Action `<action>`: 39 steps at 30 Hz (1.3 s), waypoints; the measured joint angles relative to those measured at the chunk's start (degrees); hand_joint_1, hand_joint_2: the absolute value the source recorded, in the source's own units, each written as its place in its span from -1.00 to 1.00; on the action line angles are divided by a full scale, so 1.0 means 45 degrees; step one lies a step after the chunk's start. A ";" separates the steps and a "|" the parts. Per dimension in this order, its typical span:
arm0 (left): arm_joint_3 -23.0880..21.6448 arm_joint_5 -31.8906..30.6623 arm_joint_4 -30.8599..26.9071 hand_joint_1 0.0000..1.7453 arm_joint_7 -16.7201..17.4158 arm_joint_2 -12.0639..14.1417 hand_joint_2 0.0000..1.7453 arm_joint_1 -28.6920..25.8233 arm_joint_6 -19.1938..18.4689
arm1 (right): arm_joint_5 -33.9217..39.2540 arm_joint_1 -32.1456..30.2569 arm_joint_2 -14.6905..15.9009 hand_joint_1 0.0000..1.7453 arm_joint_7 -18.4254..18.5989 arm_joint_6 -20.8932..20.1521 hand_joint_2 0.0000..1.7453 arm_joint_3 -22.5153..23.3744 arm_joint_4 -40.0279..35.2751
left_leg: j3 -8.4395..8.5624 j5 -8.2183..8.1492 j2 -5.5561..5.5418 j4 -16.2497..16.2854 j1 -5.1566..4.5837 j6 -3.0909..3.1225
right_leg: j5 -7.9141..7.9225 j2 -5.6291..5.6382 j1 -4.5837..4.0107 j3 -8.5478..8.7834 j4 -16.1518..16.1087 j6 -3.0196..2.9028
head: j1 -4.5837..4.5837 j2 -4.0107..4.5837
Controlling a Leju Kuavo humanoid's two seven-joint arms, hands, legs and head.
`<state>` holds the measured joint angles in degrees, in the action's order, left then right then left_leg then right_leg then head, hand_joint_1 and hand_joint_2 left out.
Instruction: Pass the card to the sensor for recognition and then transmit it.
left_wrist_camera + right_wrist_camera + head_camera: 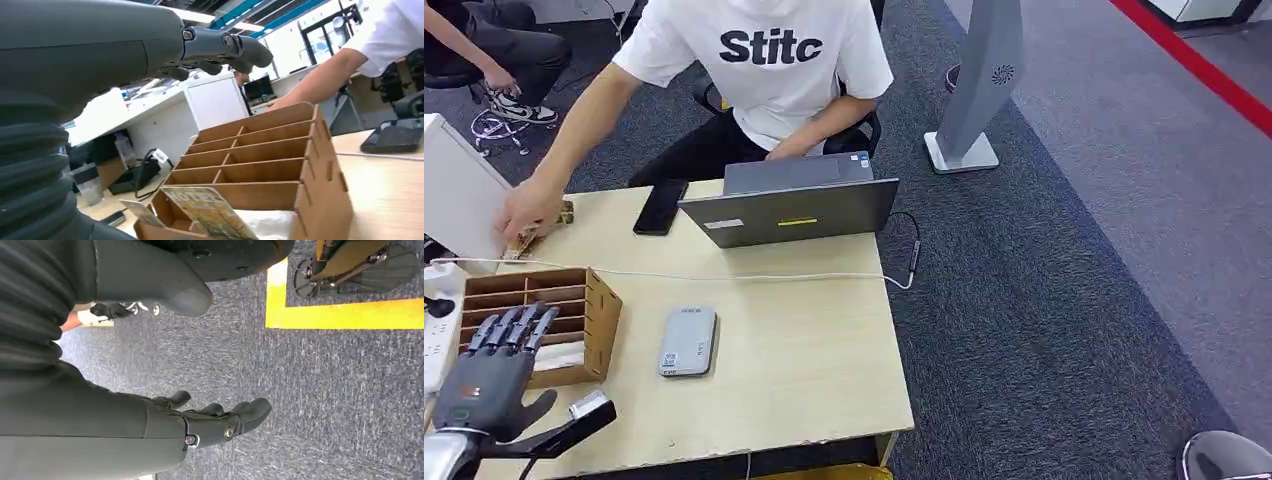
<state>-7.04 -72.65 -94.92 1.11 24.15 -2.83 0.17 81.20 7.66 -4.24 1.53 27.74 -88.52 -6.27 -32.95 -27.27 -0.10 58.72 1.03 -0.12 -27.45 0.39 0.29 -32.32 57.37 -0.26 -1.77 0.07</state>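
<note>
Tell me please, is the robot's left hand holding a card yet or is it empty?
Empty. The left hand hovers over the wooden card rack with fingers extended and apart, nothing between them; a card sits in the rack.

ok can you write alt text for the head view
The robot's left hand, fingers spread and holding nothing, hovers over a wooden slotted box at the left of a light wooden table. A flat grey sensor lies beside the box; a laptop and black phone sit farther back, where a seated person in a white shirt reaches across.
</note>
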 joint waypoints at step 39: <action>0.0112 -0.0354 0.1681 0.80 0.0554 0.0184 1.00 0.0305 -0.0558 | -0.0015 0.0002 0.0000 -1.00 0.0078 -0.0010 1.00 -0.0010 0.0000 | 0.0000 0.0000 0.0000 0.0000 0.0000 0.0000 | 0.0001 0.0002 -0.0001 -0.0001 0.0000 -0.0001 | 0.0000 0.0000</action>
<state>-6.54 -74.25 -87.36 3.61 24.98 -1.45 -2.34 81.13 7.67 -4.24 1.88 27.69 -88.56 -6.27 -32.95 -27.27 -0.10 58.72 1.03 -0.12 -27.44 0.40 0.29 -32.33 57.37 -0.26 -1.77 0.07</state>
